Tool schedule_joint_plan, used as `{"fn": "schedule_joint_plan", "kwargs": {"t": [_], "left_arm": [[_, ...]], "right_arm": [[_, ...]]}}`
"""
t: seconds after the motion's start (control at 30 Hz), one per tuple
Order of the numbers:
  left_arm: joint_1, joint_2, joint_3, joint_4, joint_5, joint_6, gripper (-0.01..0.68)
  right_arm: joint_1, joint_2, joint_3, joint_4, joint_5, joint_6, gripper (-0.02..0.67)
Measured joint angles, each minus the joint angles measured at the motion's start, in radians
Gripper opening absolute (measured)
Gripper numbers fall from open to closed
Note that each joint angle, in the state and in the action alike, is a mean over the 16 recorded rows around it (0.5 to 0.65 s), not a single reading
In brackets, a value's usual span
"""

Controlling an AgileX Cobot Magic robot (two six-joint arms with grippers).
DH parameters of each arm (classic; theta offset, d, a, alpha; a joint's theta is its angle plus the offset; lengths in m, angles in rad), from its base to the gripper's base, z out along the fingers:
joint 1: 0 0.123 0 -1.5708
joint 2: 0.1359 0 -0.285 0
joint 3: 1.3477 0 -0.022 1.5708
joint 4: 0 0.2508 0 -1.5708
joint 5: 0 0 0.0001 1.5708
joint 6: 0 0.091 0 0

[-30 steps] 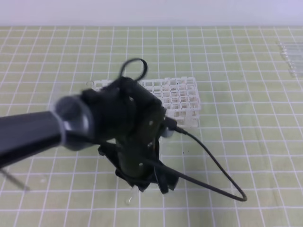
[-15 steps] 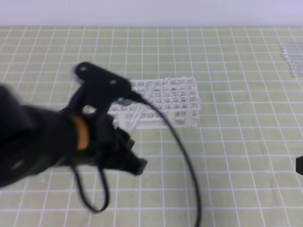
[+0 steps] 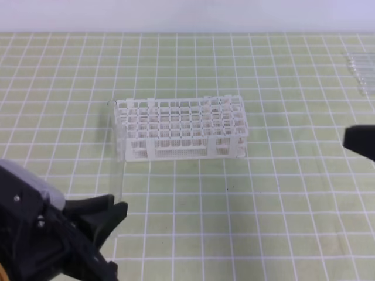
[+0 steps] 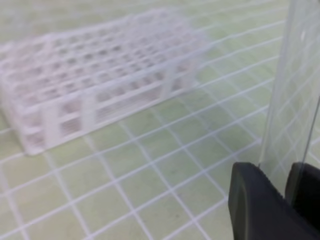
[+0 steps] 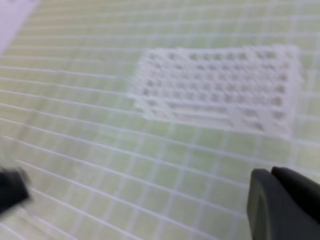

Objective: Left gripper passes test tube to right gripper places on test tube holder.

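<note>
Clamping the test tube (image 4: 287,95) upright, left gripper (image 4: 292,187) jaws — right gripper (image 5: 271,192) jaws clenched empty.

Left claw (image 3: 111,219) low at the near-left, fingers pinched; right claw (image 5: 272,192) closed, far right.

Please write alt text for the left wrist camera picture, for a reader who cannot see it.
The left gripper holds a clear test tube upright between its black fingers at the right edge of the picture. Behind it, to the left, the white test tube holder stands, slightly blurred, on a green mat with white grid lines.
</note>
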Motion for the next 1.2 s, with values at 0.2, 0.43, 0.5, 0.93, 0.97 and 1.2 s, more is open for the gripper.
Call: {"fn": "schedule_joint_plan", "kwargs": {"t": [0.2,0.43,0.5,0.93,0.97,1.2], "left_arm": [[0.0,-0.04,0.094,0.405,-0.081,-0.403,0.028],[0.0,-0.041,0.107,0.729,-0.012,-0.738,0.022],[0.0,-0.041,0.107,0.791,0.01,-0.812,0.028],[0.001,-0.042,0.107,0.896,0.119,-0.967,0.028],[0.001,-0.042,0.107,0.897,0.122,-0.967,0.034],[0.0,-0.041,0.107,0.899,0.143,-0.968,0.046]], "right_arm": [[0.042,0.059,-0.043,0.138,-0.058,-0.122,-0.016],[0.189,0.145,-0.104,0.17,-0.149,-0.162,-0.016],[0.25,0.177,-0.133,0.142,-0.181,-0.147,-0.016],[0.678,0.343,-0.199,-0.181,-0.704,-0.082,-0.016],[0.706,0.348,-0.184,-0.2,-0.767,-0.089,-0.016],[0.852,0.367,-0.053,-0.284,-1.154,-0.107,-0.016]]}}
